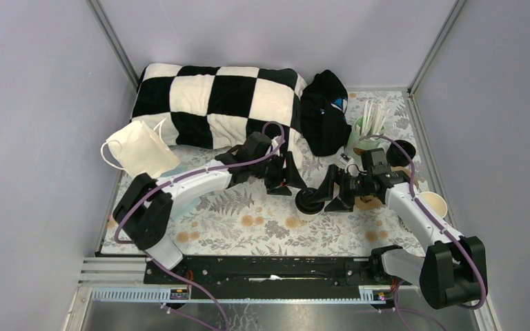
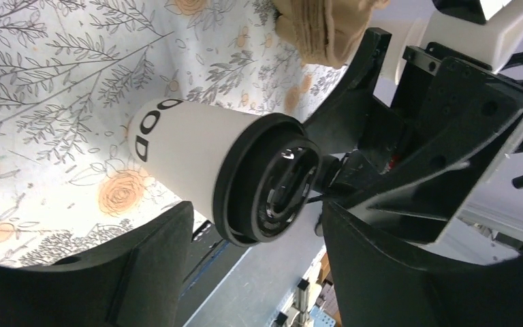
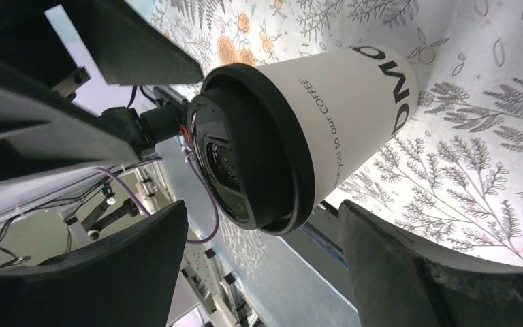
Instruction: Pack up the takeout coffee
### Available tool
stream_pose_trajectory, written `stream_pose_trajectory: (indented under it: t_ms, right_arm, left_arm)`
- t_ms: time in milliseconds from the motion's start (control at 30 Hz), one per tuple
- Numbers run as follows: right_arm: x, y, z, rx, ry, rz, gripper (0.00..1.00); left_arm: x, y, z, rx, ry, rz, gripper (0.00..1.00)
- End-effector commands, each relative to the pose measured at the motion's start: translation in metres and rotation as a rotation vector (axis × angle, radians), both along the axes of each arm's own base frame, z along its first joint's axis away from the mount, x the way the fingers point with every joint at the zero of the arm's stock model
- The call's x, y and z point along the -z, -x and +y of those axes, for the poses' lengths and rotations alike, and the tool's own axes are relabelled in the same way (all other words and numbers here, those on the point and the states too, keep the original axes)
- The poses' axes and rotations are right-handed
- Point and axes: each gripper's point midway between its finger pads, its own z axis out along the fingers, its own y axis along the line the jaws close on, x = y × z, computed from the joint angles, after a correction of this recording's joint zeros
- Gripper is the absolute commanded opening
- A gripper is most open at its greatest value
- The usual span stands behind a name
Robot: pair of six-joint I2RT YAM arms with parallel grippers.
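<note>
One coffee cup (image 1: 309, 202) with a black lid stands upright on the flowered cloth (image 1: 248, 221), near the middle, between the two grippers. The left gripper (image 2: 255, 218) has its two fingers (image 2: 95, 272) spread, one on each side of the cup, and they do not seem to touch it. The right gripper (image 3: 262, 211) faces the same cup from the other side, its two fingers (image 3: 422, 272) also wide apart and pinching nothing. At the back are one checkered pillow (image 1: 214, 103), one black bag (image 1: 324, 114) and one green cup (image 1: 364, 131) of white sticks. One paper bag (image 1: 141, 152) lies at the left. One open cup (image 1: 433, 205) stands beside the right arm.
</note>
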Motion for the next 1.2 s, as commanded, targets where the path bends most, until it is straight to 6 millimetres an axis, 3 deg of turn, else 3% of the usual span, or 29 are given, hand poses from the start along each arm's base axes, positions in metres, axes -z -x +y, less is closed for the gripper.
stream_pose_trajectory:
  t_ms: [0,333,567,700,800,967,1167]
  right_arm:
    - [-0.003,0.009,0.009,-0.025,-0.083,0.048,0.86]
    - [0.029,0.019,0.008,-0.003,-0.08,0.118,0.66]
    - [0.067,0.024,-0.001,0.085,-0.009,0.166,0.54]
    - [0.082,0.015,-0.005,0.143,0.016,0.172,0.54]
    - [0.077,0.005,-0.006,0.151,0.016,0.159,0.64]
    - [0.035,-0.009,0.001,0.086,-0.053,0.045,0.83]
    - [0.021,-0.022,0.001,0.114,-0.156,0.039,0.86]
  left_arm:
    - [0.002,-0.001,-0.009,0.047,0.035,0.008,0.69]
    - [0.036,0.018,0.001,0.069,-0.021,0.032,0.54]
    - [0.062,0.03,0.017,0.044,-0.063,0.054,0.5]
    - [0.075,0.028,0.021,0.031,-0.09,0.057,0.5]
    - [0.079,0.023,0.019,0.024,-0.097,0.051,0.49]
    - [0.084,0.022,0.021,0.026,-0.12,0.049,0.48]
    - [0.085,0.023,0.023,0.032,-0.13,0.043,0.47]
